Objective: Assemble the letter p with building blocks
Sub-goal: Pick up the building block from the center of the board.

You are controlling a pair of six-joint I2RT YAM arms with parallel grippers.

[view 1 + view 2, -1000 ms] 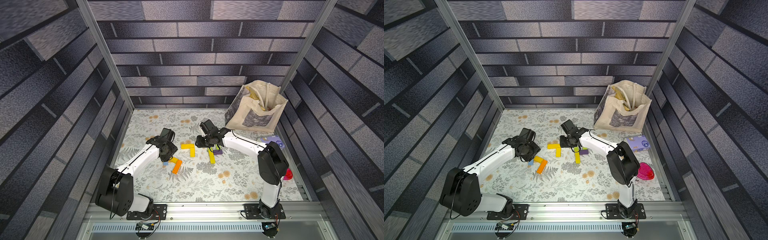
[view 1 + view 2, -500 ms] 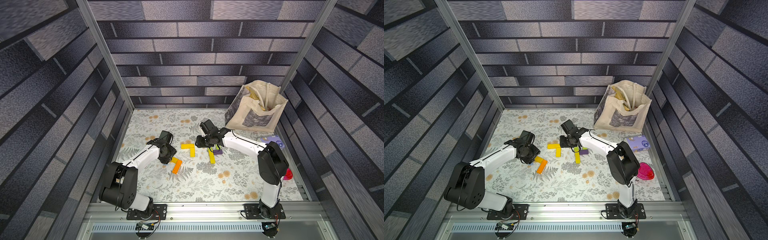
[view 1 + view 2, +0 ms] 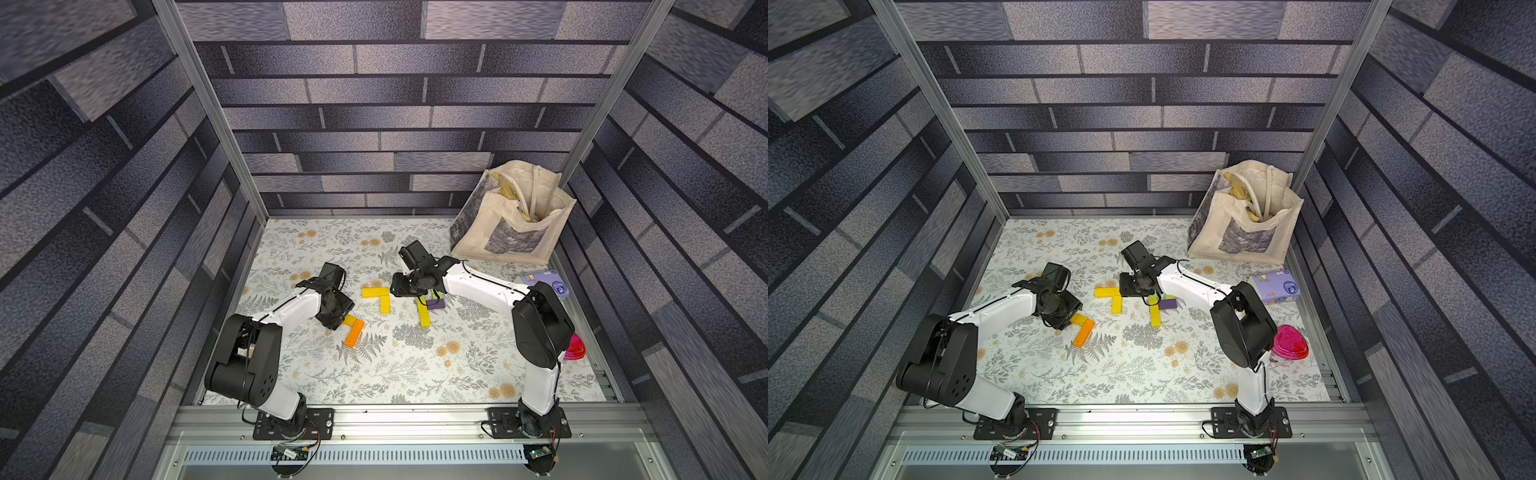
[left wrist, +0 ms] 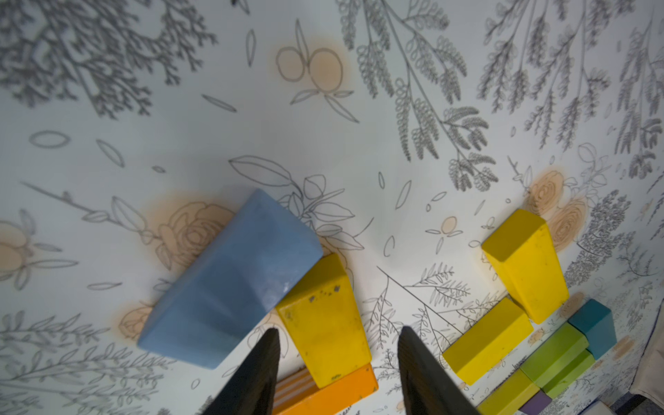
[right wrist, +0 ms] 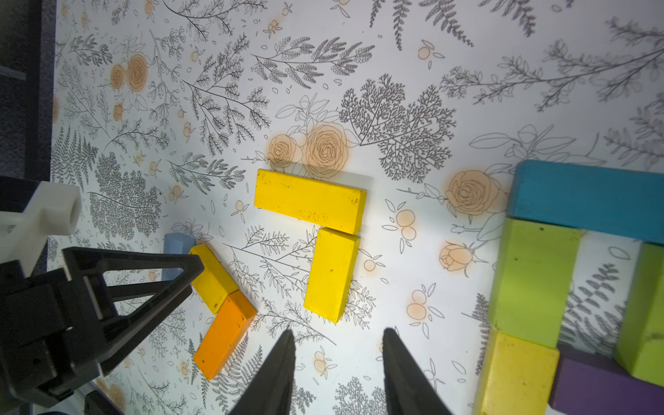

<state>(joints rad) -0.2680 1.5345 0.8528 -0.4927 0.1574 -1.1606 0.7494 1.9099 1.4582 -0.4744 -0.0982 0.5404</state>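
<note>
Fingers (image 4: 258,370) of left gripper (image 4: 337,330) spread, straddling short yellow block (image 4: 323,316), gaps both sides, no grip. Light blue block (image 4: 233,284) and orange block (image 4: 334,391) touch it. Right gripper (image 5: 339,330) fingers (image 5: 280,370) likewise apart, empty, over floral mat (image 5: 359,72). Two yellow blocks (image 5: 309,199) in L-shape just ahead. Teal-lime-purple cluster (image 5: 531,280) close beside.

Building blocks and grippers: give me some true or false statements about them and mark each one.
1. The right gripper grips a yellow block. False: its jaws stand open and empty.
2. Two yellow blocks meet in a corner shape. True.
3. The orange block touches a third yellow block. True.
4. The purple block lies beside the left gripper. False: it lies by the lime green blocks, near the right gripper.
</note>
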